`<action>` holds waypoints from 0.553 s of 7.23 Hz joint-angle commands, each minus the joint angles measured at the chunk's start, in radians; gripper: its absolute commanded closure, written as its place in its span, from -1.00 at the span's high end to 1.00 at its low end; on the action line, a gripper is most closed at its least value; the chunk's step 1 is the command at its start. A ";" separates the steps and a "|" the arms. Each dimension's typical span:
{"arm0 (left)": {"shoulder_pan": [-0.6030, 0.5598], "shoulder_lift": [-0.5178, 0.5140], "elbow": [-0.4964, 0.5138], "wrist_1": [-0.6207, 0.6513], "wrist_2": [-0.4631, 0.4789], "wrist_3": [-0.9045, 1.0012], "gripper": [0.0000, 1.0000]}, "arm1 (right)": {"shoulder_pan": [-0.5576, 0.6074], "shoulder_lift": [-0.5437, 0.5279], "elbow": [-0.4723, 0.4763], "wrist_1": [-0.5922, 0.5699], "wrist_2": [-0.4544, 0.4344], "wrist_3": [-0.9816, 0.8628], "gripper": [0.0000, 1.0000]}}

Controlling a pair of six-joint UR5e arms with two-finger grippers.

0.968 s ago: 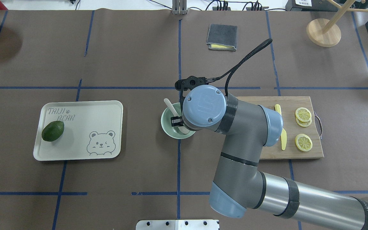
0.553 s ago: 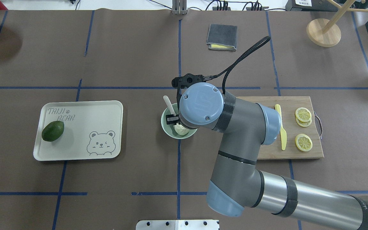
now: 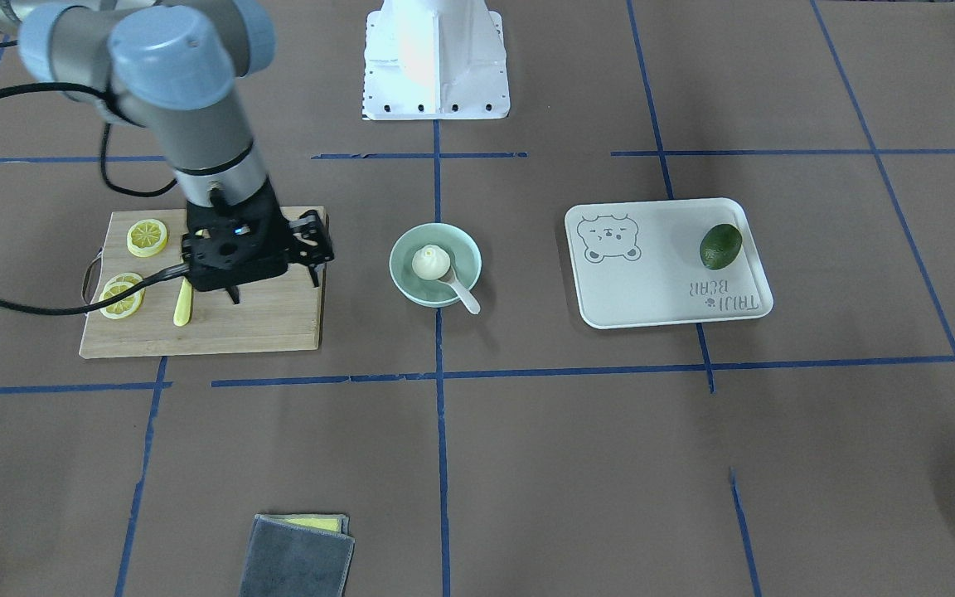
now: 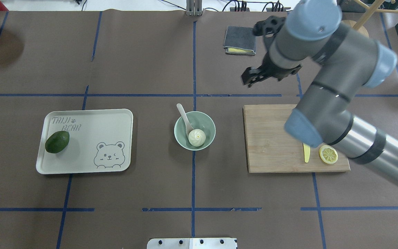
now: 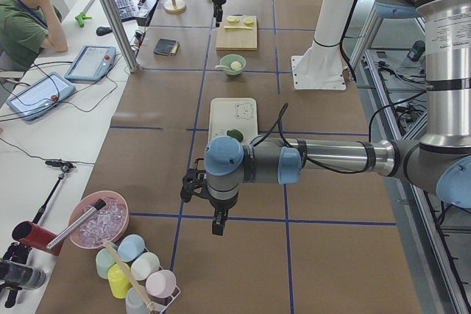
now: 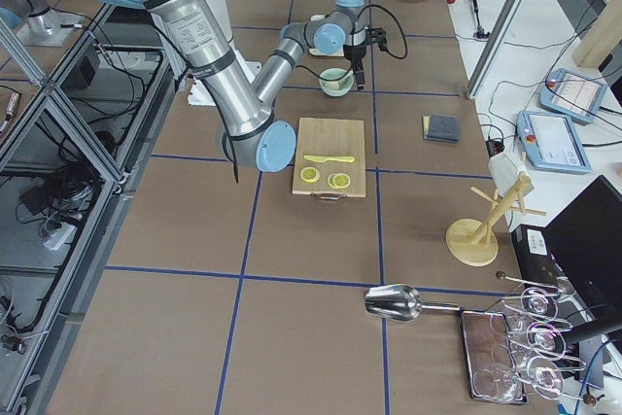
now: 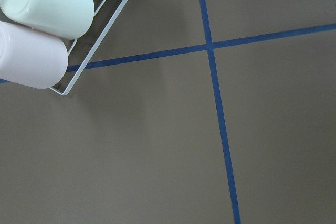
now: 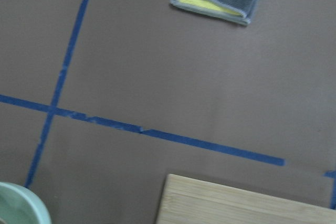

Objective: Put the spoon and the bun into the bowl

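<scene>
Right gripper (image 4: 250, 79) pulled off the bowl (image 4: 210, 128) toward the cutting board (image 4: 271, 138), bun (image 4: 197, 137) left inside against spoon (image 4: 184, 117), fingers wide open there, finger gap unreadable on left gripper (image 5: 216, 227).

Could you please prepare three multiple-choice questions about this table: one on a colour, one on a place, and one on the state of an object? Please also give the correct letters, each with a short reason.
1. The avocado on the tray is
A. dark green
B. yellow
C. red

2. The bun sits
A. on the tray
B. beside the avocado
C. in the bowl

3. The spoon
A. lies flat on the tray
B. leans in the bowl with its handle out over the rim
C. lies wholly inside the bowl, under the bun

Answers:
1. A, as the overhead view shows a dark green fruit on the pale tray.
2. C, as the white bun rests inside the mint-green bowl.
3. B, as the white handle sticks out past the bowl's rim in the overhead and front views.
</scene>
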 commanded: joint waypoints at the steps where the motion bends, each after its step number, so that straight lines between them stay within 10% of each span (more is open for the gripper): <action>1: 0.002 0.009 0.000 0.004 -0.006 -0.007 1.00 | 0.317 -0.188 -0.026 -0.003 0.215 -0.475 1.00; 4: 0.002 0.009 0.000 0.002 -0.070 -0.071 1.00 | 0.622 -0.420 -0.065 -0.005 0.313 -0.682 1.00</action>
